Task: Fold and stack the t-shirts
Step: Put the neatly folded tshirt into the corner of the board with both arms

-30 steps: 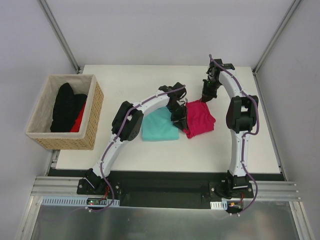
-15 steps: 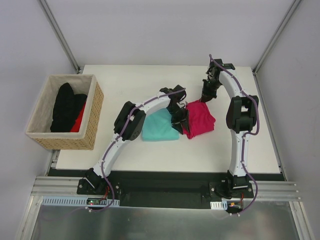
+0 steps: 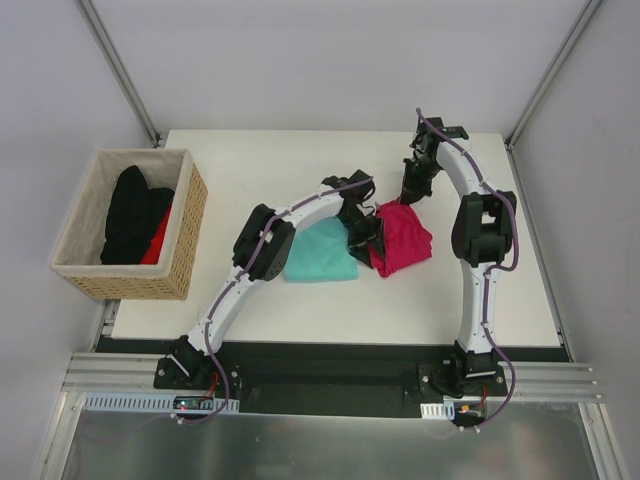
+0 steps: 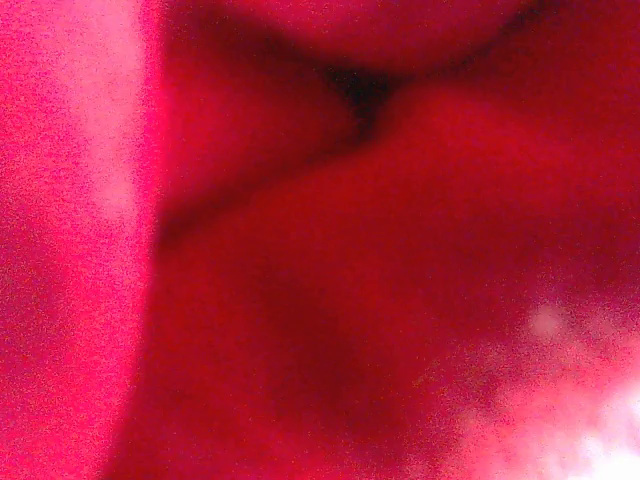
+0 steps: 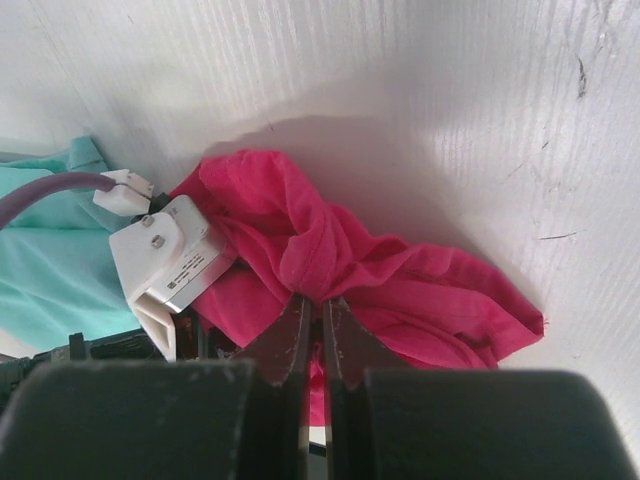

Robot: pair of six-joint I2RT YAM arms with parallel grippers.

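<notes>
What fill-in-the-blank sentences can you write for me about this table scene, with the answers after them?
1. The right arm's fingers pinch a fold of the ___ shirt.
2. In the top view, the green shirt lies to the ___ of the other shirt.
3. The basket holds black and ___ cloth.

Answers: pink; left; red

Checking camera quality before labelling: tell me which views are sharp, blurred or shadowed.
Left wrist view: wholly out of focus and grainy, filled by the pink shirt, with a washed-out patch at lower right. Right wrist view: sharp on the shirt pinched in the right gripper, soft shadow on the table behind it. Top view: evenly lit and sharp.
</notes>
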